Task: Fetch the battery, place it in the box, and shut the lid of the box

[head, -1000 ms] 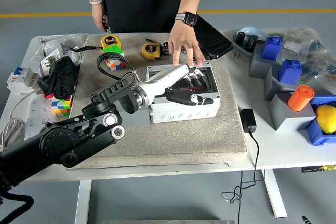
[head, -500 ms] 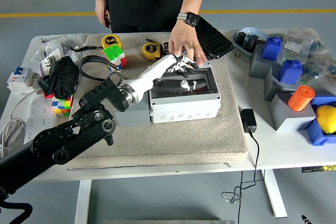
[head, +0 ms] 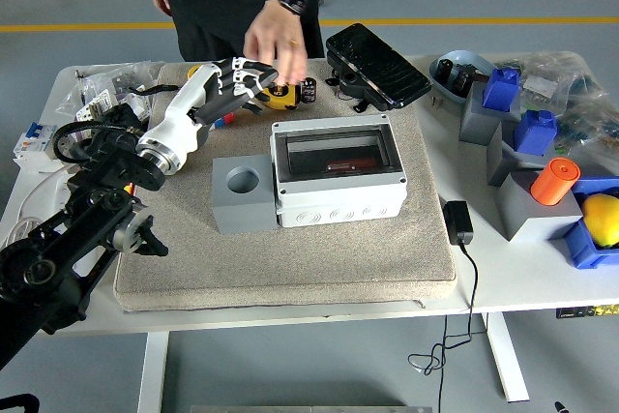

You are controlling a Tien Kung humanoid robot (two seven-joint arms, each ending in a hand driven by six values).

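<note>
Left hand [head: 227,84] up at the mat's far-left corner, fingers loosely spread, grasping nothing. Battery [head: 309,90], a small dark cylinder standing upright, on the mat just to its right and slightly farther back; long axis vertical. Junction box [head: 338,170] sits nearer, right of the hand, clear lid [head: 334,150] seemingly down, something reddish inside. Right arm out of view; left is the only candidate.

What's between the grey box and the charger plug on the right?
Head view: only bare mat between the grey box and the charger plug.
</note>
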